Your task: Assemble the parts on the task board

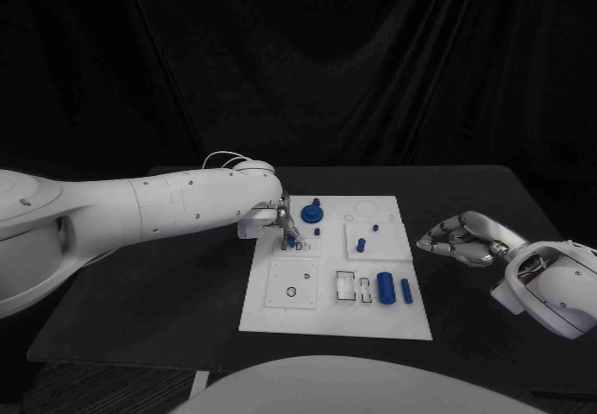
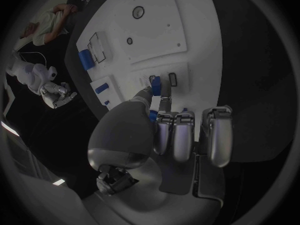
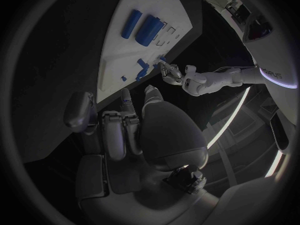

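Tabletop (image 1: 162, 302): black, carrying the white board (image 1: 336, 315) at its middle, long side running away from the robot.

Board, near end: a square inset with a small ring (image 1: 292, 292) at its left; beside it two upright rectangular slots (image 1: 354, 288); then a large blue cylinder (image 1: 386, 286) lying lengthwise, with a thinner blue rod (image 1: 405, 291) just beside it toward the right edge.

Right hand (image 1: 464, 241): off the board's right edge, level with its middle, above bare tabletop. Fingers curled inward, nothing in them. In the right wrist view the same hand (image 3: 125, 130) has its fingertips bent toward the board edge, apart from it.

Board, middle: a short blue peg (image 1: 361, 245) standing upright; a smaller blue piece (image 1: 374, 228) just beyond it.

Left hand (image 1: 284, 222): over the board's left edge, fingers pointing down. In the left wrist view it pinches a small blue part (image 2: 155, 84) between thumb and a finger, the part's lower end at the board surface beside a small slot; whether it is seated cannot be told. Remaining fingers (image 2: 184, 135) curled side by side.

Board, far end: a round blue knob (image 1: 311, 210) standing just beyond the left hand; a faint circular recess (image 1: 368, 210) to its right.
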